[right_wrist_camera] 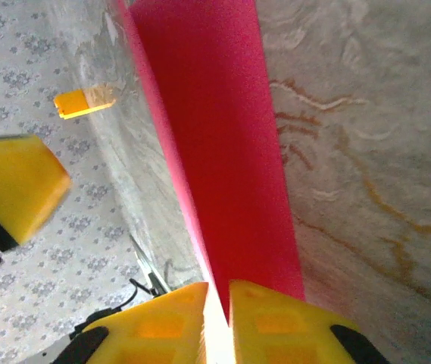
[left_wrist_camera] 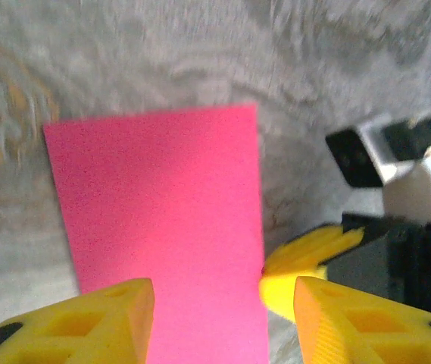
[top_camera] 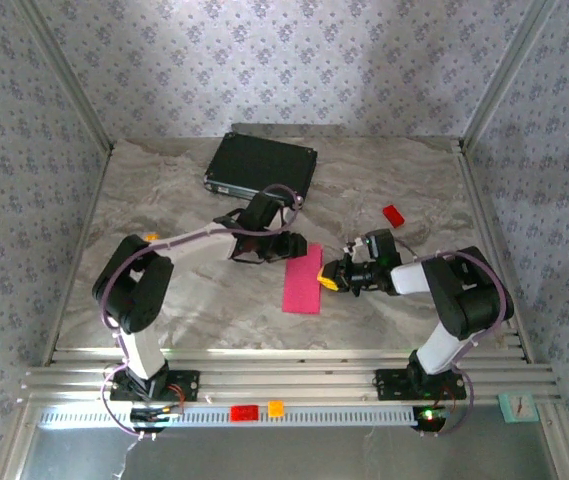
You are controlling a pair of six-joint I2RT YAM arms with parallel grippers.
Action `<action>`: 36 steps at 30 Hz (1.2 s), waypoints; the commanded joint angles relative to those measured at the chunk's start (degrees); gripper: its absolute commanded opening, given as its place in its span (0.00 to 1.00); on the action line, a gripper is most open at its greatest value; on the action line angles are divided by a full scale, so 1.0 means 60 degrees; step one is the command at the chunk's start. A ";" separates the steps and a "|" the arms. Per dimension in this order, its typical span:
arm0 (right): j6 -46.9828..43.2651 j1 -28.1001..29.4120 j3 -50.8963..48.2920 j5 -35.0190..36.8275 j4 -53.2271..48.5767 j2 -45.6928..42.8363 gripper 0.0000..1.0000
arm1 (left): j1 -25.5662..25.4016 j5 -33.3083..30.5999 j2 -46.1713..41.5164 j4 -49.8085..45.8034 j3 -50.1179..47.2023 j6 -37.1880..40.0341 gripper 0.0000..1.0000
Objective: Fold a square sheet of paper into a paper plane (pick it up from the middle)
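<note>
Early stage, approx. one fold in. Pink sheet (top_camera: 303, 279): not square but a narrow rectangle, so prob. halved along the centre crease. Lies flat on the surface (top_camera: 214, 310), betw. the two grippers. No nose corners turned in, no wings, no dart shape yet.

Left gripper (left_wrist_camera: 223, 322): apart, poised over one short end of the sheet w/ nothing clamped. Sheet directly below & ahead of its fingers.

Right gripper (right_wrist_camera: 217, 322): nearly together, just a thin slit showing. Tips right at the sheet's long edge, just beside the left gripper. Can't tell whether pinching that edge or only pressing next to it.

Off to the sides & not in play:
- red block (top_camera: 393, 214), beyond the right gripper
- black case (top_camera: 261, 165), beyond the left gripper
- tiny orange cube (top_camera: 151, 237), back along the left arm, well apart from its gripper

Done, judging by shape: pick-up & first half-fold.

Left to do, prob.:
- fold both front corners to the centre line
- fold in again for the nose
- fold a wing down each side

Most of the job ahead.
</note>
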 commanded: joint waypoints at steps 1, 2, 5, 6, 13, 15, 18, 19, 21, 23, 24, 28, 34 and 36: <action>-0.0462 0.0149 0.0401 -0.0635 -0.0391 0.0146 0.20 | -0.0089 -0.0654 -0.0742 0.0101 -0.0609 -0.0390 0.52; -0.0557 0.0252 0.0517 -0.0668 -0.0521 0.0171 0.22 | -0.0103 -0.0702 -0.0956 0.0176 -0.0828 -0.0411 0.52; -0.0529 0.0586 0.0690 -0.0272 -0.0679 0.0207 0.24 | -0.0103 -0.0849 -0.1526 0.0015 -0.1260 -0.0131 0.52; -0.0467 0.0688 0.0683 -0.0024 -0.0646 0.0205 0.26 | -0.0084 -0.0930 -0.1687 -0.0164 -0.1309 0.0063 0.52; 0.0339 0.1045 0.0348 0.0960 0.0138 0.0162 0.17 | 0.0278 -0.0757 -0.2351 -0.0783 -0.1384 0.1203 0.52; 0.0413 0.1108 0.0249 0.1269 0.0124 0.0078 0.17 | 0.0401 -0.0686 -0.2514 -0.0821 -0.1466 0.1474 0.51; 0.0527 0.1050 0.0134 0.1411 0.0106 -0.0080 0.20 | 0.0575 -0.0498 -0.2699 -0.0773 -0.1631 0.1747 0.51; 0.0562 0.1015 0.0092 0.1450 0.0106 -0.0162 0.20 | 0.0615 -0.0432 -0.2733 -0.0744 -0.1685 0.1797 0.51; 0.0557 0.0962 0.0075 0.1541 -0.0012 -0.0309 0.20 | 0.0689 -0.0307 -0.2800 -0.0701 -0.1793 0.1890 0.51; 0.0480 0.0943 0.0148 0.1565 -0.0176 -0.0343 0.18 | 0.0735 -0.0253 -0.2837 -0.0609 -0.1919 0.1910 0.51; 0.0447 0.0961 0.0222 0.1573 -0.0268 -0.0326 0.17 | 0.0727 -0.0239 -0.2842 -0.0514 -0.1997 0.1921 0.51; 0.0420 0.0914 0.0415 0.1552 -0.0421 -0.0210 0.18 | 0.0723 -0.0177 -0.2917 0.0120 -0.2348 0.1931 0.51; 0.0250 0.0749 0.0609 0.1717 -0.0684 -0.0160 0.14 | 0.0788 -0.0119 -0.3192 0.0442 -0.2578 0.2531 0.51; 0.0246 0.0719 0.0632 0.1832 -0.0617 -0.0125 0.10 | 0.0961 0.0160 -0.3122 0.0187 -0.2455 0.2605 0.51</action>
